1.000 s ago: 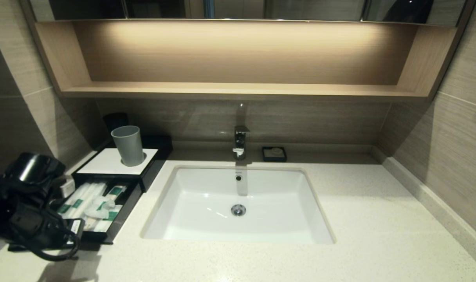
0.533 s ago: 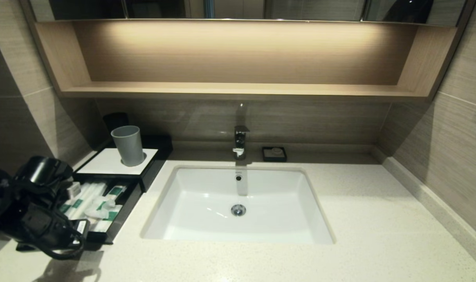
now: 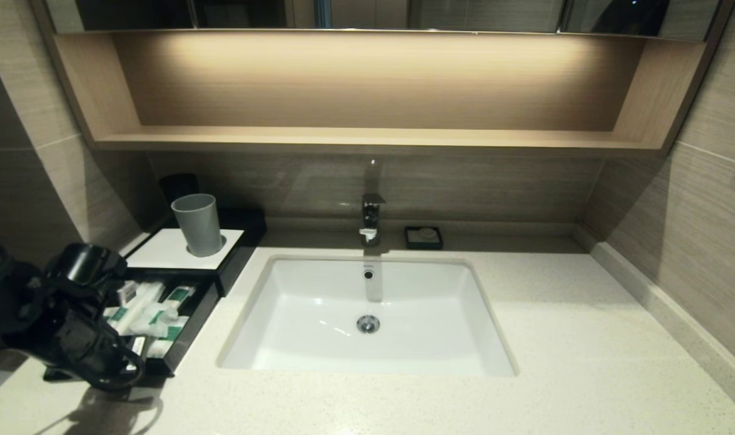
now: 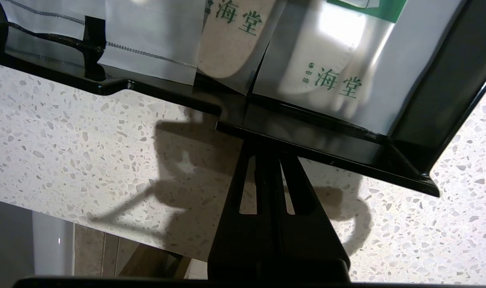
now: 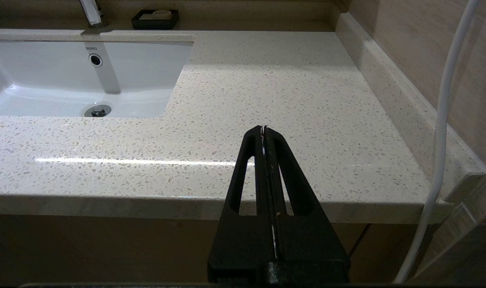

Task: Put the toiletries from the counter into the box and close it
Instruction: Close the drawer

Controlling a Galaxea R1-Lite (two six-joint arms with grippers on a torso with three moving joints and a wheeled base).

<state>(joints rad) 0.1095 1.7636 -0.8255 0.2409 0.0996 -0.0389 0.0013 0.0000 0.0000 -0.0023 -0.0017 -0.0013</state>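
The black box point(image 3: 162, 251) with a white top panel stands at the counter's point(image 3: 555, 338) far left. Its drawer point(image 3: 192, 320) is pulled out toward me. Clear-wrapped sticks with green ends point(image 3: 135, 302) and a sachet with a green label point(image 3: 162, 323) lie inside it. My left gripper point(image 3: 132, 356) is shut and empty at the drawer's front. In the left wrist view its tips point(image 4: 267, 146) are right against the drawer's front wall point(image 4: 327, 148), with wrapped packets point(image 4: 331, 80) behind that wall. My right gripper point(image 5: 263, 130) is shut and empty over the counter's front right edge; it does not show in the head view.
A grey cup point(image 3: 198, 223) stands on the box's white top. The white sink point(image 3: 319, 308) is inset in the middle, with a faucet point(image 3: 370, 217) and a small black soap dish point(image 3: 424, 237) behind it. A wooden shelf point(image 3: 367, 139) hangs above.
My left arm has moved right and forward, up to the drawer's front. The drawer and its contents look unmoved.
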